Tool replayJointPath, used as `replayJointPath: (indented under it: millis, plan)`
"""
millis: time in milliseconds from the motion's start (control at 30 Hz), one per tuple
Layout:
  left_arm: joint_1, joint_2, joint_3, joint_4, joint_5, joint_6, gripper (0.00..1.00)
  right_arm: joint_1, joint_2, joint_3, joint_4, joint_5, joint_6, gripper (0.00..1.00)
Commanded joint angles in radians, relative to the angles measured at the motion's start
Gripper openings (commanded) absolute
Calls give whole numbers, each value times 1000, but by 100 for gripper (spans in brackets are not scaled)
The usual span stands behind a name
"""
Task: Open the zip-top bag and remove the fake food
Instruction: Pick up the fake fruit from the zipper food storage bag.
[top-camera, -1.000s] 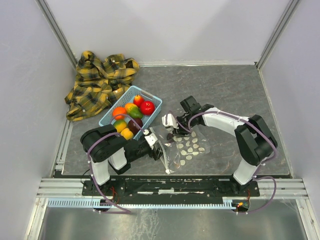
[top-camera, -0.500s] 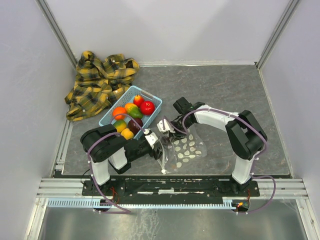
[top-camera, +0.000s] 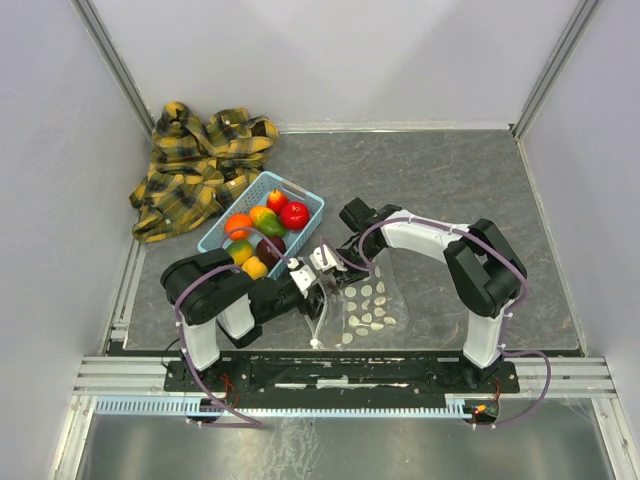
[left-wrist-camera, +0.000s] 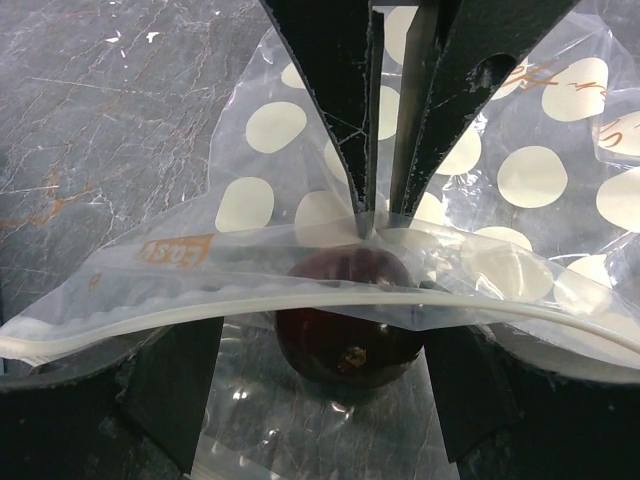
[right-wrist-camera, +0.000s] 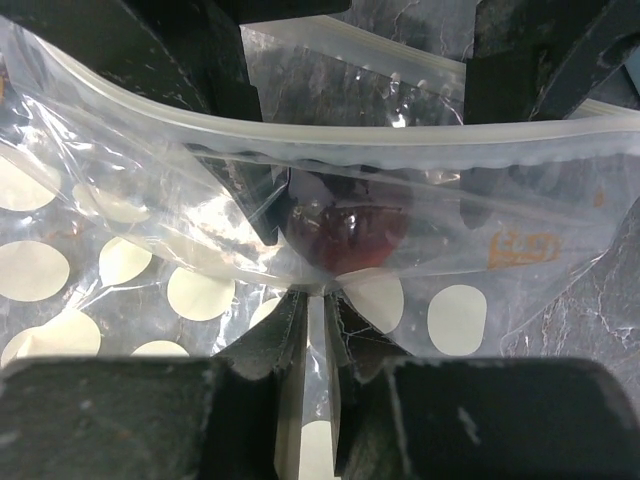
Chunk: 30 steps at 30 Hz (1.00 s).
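Maroon fruit (left-wrist-camera: 345, 325) in zip-top bag (left-wrist-camera: 250, 205) (seen thru film) | just beyond tips | L jaws, R jaws clamped on bag

Zip-top bag (top-camera: 365, 305) is clear plastic with pale oval dots, lying rumpled just beside the blue basket (top-camera: 312, 197). Its white zip strip (left-wrist-camera: 250, 300) bows across the mouth, and the two sides look pulled apart. One dark maroon fruit (left-wrist-camera: 345, 325) sits inside, right under the strip (glossy, roundish). The rest of the fake food (top-camera: 262, 225), red, orange, green and yellow, is piled in the basket.
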Motion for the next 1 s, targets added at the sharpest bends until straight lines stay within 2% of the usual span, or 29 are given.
replayJointPath:
  millis: [0, 300, 433, 600, 767, 867, 967]
  plan:
    - [4, 3, 12, 89, 14, -4, 84, 16, 13, 46, -24, -57, -15, 18]
    - [4, 8, 8, 89, 19, -28, 80, 21, 29, 55, -14, -67, 32, 8]
    - [4, 6, 6, 85, 26, -36, 69, 22, 31, 43, 1, -69, 48, 6]
    - [4, -1, 2, 77, 39, -47, 63, 21, 23, 28, 22, -65, 85, 4]
    - [4, -34, -16, 71, 45, -54, 52, 21, -7, -7, 55, -39, 127, 3]
    - [5, -85, -26, 25, 59, -65, 43, 20, -27, -17, 44, -18, 147, 2]
    - [5, -160, -28, -64, 69, -79, 40, 20, -51, -35, 51, 0, 178, 2]
